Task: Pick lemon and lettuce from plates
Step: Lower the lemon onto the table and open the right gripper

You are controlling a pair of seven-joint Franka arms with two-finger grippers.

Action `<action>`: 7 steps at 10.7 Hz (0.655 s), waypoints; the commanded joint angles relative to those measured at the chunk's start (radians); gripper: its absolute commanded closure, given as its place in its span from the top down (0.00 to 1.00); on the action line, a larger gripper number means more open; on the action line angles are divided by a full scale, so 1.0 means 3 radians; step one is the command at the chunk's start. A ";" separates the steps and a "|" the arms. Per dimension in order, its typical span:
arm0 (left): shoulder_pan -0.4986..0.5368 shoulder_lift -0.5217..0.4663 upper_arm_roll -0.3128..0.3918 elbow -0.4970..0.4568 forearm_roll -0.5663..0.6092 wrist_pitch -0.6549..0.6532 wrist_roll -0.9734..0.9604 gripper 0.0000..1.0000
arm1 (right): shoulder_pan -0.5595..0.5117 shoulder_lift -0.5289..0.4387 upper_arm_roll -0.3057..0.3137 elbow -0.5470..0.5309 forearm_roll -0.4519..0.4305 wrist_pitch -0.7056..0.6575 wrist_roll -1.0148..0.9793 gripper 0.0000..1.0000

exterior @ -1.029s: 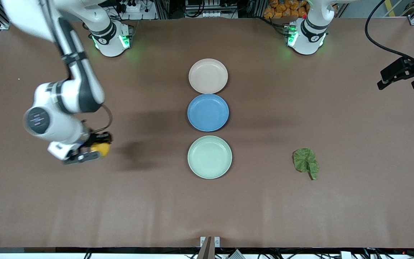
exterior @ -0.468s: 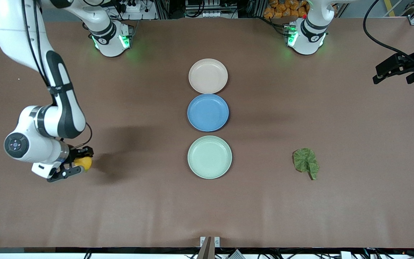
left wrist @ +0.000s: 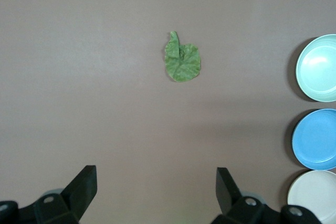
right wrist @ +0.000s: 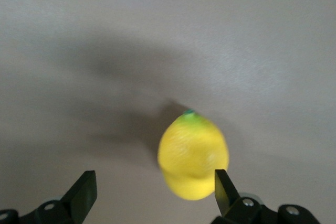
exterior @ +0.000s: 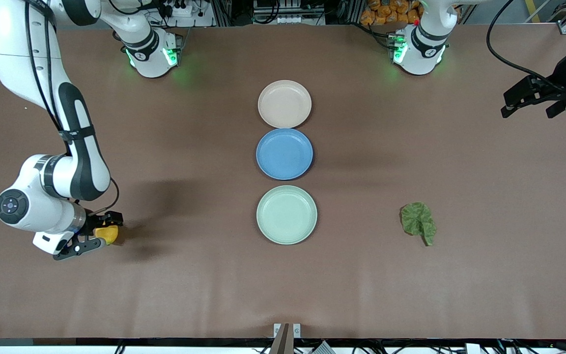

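Observation:
The yellow lemon (exterior: 107, 234) sits low over the bare table near the right arm's end, between the spread fingers of my right gripper (exterior: 96, 232). In the right wrist view the lemon (right wrist: 193, 157) is blurred and close to one finger, and my right gripper (right wrist: 153, 192) is open. I cannot tell whether the lemon rests on the table. The green lettuce leaf (exterior: 418, 221) lies on the bare table toward the left arm's end, also in the left wrist view (left wrist: 181, 59). The beige plate (exterior: 284, 103) and mint plate (exterior: 287, 214) are empty. My left gripper (exterior: 528, 101) is open, raised over the left arm's end of the table.
A blue plate (exterior: 284, 154) lies between the beige and mint plates, in one row down the table's middle. The left wrist view shows the mint plate (left wrist: 319, 67), the blue plate (left wrist: 317, 139) and the beige plate (left wrist: 314, 195) at its edge.
My right arm carried the lemon toward the right arm's end of the table and lower, and its fingers now stand apart from the lemon. My left gripper drifted slightly.

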 commanded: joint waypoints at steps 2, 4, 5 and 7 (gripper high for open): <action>0.0048 -0.0108 -0.0140 -0.0020 0.0187 0.0051 0.0084 1.00 | -0.0114 0.0012 0.0044 0.0053 0.0219 -0.0123 0.0018 1.00; 0.0048 -0.0092 -0.0140 0.0000 0.0187 0.0051 0.0109 1.00 | -0.0108 -0.0039 0.0029 0.0063 0.0224 -0.0225 -0.0017 1.00; 0.0053 -0.0087 -0.0135 0.0005 0.0187 0.0051 0.0135 1.00 | -0.0129 -0.0054 0.0034 0.0144 0.0224 -0.0397 -0.0043 1.00; 0.0053 -0.0087 -0.0125 0.0051 0.0187 0.0051 0.0156 1.00 | -0.0180 -0.0146 0.0060 0.0165 0.0209 -0.0404 -0.0028 1.00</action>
